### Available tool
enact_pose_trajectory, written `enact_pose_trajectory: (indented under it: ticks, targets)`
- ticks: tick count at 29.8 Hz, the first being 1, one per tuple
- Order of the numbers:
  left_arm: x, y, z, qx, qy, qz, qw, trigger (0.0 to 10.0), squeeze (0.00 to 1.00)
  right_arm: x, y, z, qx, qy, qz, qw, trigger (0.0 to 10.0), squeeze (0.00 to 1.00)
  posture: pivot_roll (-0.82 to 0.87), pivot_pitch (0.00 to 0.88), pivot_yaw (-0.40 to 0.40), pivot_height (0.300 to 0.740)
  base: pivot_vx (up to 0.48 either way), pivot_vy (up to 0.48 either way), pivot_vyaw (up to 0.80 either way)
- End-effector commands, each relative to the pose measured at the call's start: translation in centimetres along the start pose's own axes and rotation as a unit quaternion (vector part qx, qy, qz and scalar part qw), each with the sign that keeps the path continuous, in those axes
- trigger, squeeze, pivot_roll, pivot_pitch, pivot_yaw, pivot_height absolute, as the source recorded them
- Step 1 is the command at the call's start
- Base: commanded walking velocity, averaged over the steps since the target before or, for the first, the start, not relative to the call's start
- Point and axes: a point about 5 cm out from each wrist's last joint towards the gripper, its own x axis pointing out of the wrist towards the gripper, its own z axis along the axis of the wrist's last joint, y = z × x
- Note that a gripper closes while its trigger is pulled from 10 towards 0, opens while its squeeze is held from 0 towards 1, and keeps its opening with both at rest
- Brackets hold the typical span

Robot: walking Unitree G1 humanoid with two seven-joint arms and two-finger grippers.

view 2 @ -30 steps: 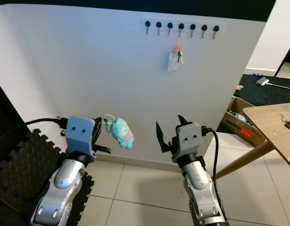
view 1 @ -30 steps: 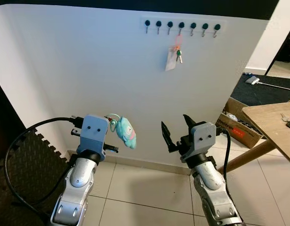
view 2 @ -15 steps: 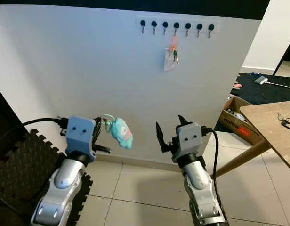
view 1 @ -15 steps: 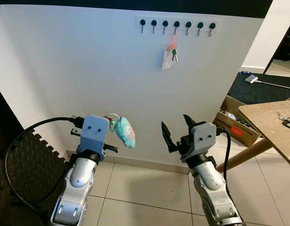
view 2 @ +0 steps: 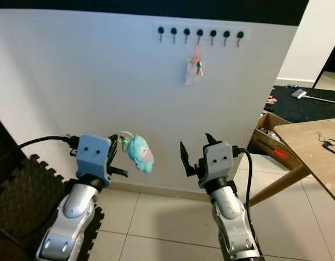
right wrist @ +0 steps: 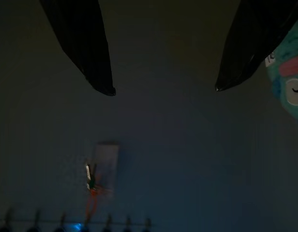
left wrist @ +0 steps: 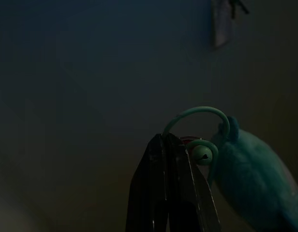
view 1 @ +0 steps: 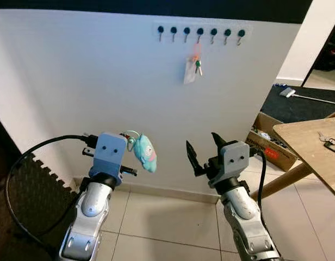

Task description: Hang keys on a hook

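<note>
Stayed about as far from the wall, hook rack [view 1: 200,31] slid leftward in view since a second before; left gripper [view 1: 125,142] clamped on turquoise plush keychain [view 1: 145,153], well below the hooks; right gripper [view 1: 203,148] spread wide, empty; reaching up probably next.

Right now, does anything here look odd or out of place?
Nothing looks damaged or spilled. The left gripper holds a turquoise plush keychain well below the hook rack, where one key bunch already hangs.

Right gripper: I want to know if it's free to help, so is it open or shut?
Open. The right gripper has its two black fingers spread wide with nothing between them, just bare wall behind.
</note>
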Motion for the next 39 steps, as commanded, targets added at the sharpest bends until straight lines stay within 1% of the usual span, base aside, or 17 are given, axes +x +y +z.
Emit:
enact_pose_trajectory:
  ticks: [1, 27, 33, 38, 39]
  targets:
    - [0.0, -0.3, 0.0, 0.007, -0.002, -0.009, 1.0, 10.0, 0.0, -0.3, -0.2, -0.3, 0.0, 0.009, -0.005, 1.0, 10.0, 0.0, 0.13, 0.127, -0.012, 0.74, 0.454, 0.0, 0.0]
    - [-0.1, -0.4, -0.1, 0.003, -0.006, -0.01, 1.0, 10.0, 0.0, -0.2, -0.2, -0.3, -0.002, 0.009, -0.001, 1.0, 10.0, 0.0, 0.13, 0.123, -0.017, 0.74, 0.458, 0.0, 0.0]
    - [-0.6, -1.0, 0.6, 0.002, -0.021, -0.032, 0.999, 10.0, 0.0, -0.4, -0.2, -0.5, -0.002, 0.014, 0.001, 1.0, 10.0, 0.0, 0.13, 0.127, -0.018, 0.74, 0.049, 0.0, 0.0]
    - [-0.5, -1.1, 1.1, 0.007, -0.029, -0.038, 0.999, 10.0, 0.0, -0.8, -0.2, -1.1, -0.002, 0.027, 0.004, 1.0, 10.0, 0.0, 0.13, 0.128, -0.019, 0.74, 0.0, 0.0, 0.0]
    - [-0.2, -1.2, 1.8, 0.003, -0.036, -0.043, 0.998, 10.0, 0.0, -1.4, 0.0, -2.0, -0.003, 0.045, 0.007, 0.999, 10.0, 0.0, 0.13, 0.133, -0.021, 0.74, 0.0, 0.0, 0.0]
